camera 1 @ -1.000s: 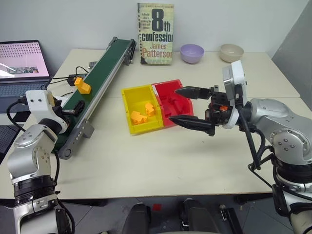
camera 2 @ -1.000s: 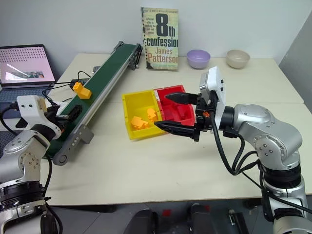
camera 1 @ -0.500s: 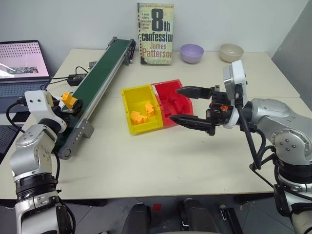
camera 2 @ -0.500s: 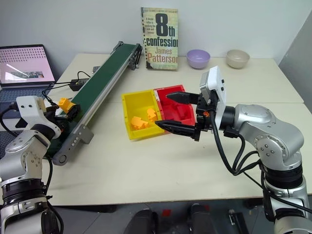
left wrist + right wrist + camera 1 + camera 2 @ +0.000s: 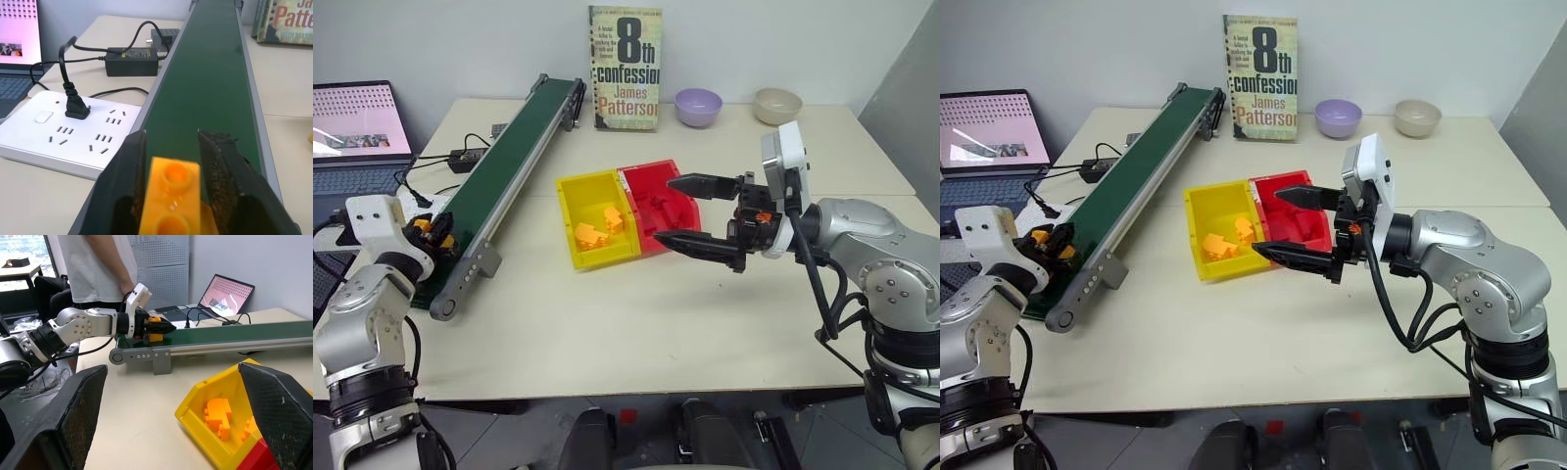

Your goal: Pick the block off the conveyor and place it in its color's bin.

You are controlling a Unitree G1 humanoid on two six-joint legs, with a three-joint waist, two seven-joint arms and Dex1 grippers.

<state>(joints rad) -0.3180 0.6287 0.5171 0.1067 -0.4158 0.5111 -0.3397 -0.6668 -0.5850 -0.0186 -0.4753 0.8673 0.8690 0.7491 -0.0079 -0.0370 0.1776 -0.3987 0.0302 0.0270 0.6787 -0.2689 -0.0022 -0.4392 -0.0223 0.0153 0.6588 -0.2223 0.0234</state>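
Observation:
The orange-yellow block sits between the two black fingers of my left gripper, which is shut on it at the near end of the conveyor. The block is just over the dark green belt. The block also shows in the right wrist view, pinched at the belt's end. The yellow bin stands in the middle of the table with several orange bricks inside, joined to a red bin. My right gripper hangs open and level just right of the red bin, holding nothing.
A book stands at the back of the table, with a purple bowl and a beige bowl to its right. A laptop, a white power strip and a black adapter lie left of the conveyor. A person stands beyond the table.
The block rode down the belt to its near end, and my left gripper closed on it while drawing slightly left and back. The right arm kept still.

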